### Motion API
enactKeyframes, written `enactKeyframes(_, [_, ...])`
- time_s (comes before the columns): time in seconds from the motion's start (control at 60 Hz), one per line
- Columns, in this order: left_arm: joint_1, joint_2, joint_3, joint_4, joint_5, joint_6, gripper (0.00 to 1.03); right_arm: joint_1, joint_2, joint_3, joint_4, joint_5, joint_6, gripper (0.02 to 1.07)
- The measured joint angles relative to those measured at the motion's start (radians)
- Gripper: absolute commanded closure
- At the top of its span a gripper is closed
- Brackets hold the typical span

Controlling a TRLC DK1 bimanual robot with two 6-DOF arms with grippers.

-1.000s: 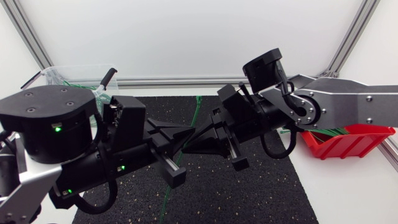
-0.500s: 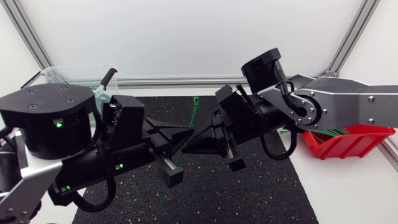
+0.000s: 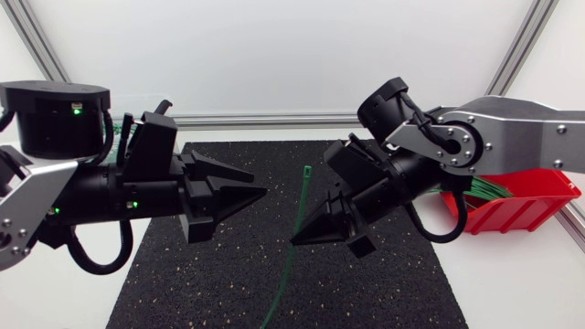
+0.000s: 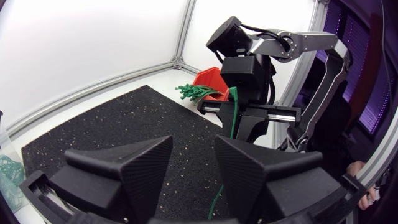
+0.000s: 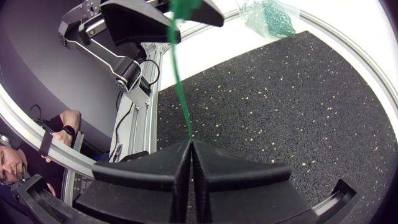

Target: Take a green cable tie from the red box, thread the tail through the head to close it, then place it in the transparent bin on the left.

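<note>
Since my left gripper [image 3: 259,184] backed off to nine o'clock, parted and empty, my right gripper [image 3: 294,241] alone pinches the green cable tie [image 3: 303,199]. Tail not yet threaded.

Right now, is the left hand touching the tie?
Apart. Head view shows bare mat between the left hand and the tie.

Working under bright, even light; white walls glowing, no harsh glare showing. Shadows falling faint and soft on white counter [image 3: 512,283]. Wrist views bowing straight rails at edges. Green cable tie [image 5: 179,87] smearing out of focus ahead of my right hand [image 5: 190,144].
</note>
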Motion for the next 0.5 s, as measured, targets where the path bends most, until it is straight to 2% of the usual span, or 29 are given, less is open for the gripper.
enactKeyframes(0.067, [0.046,0.034,0.019,-0.02,0.072,-0.004,0.12,0.0,0.001,0.013,-0.045,0.001,0.0,1.01])
enactKeyframes(0.183, [0.076,0.074,0.029,-0.032,0.152,-0.014,0.13,0.005,0.026,0.06,-0.133,0.0,0.0,1.01])
enactKeyframes(0.35, [0.069,0.08,0.024,0.046,0.172,-0.027,0.12,0.027,0.084,0.106,-0.183,0.0,-0.023,1.01])
enactKeyframes(0.5, [0.052,0.074,-0.003,0.135,0.173,-0.035,0.07,0.044,0.109,0.111,-0.186,-0.005,-0.031,1.01])
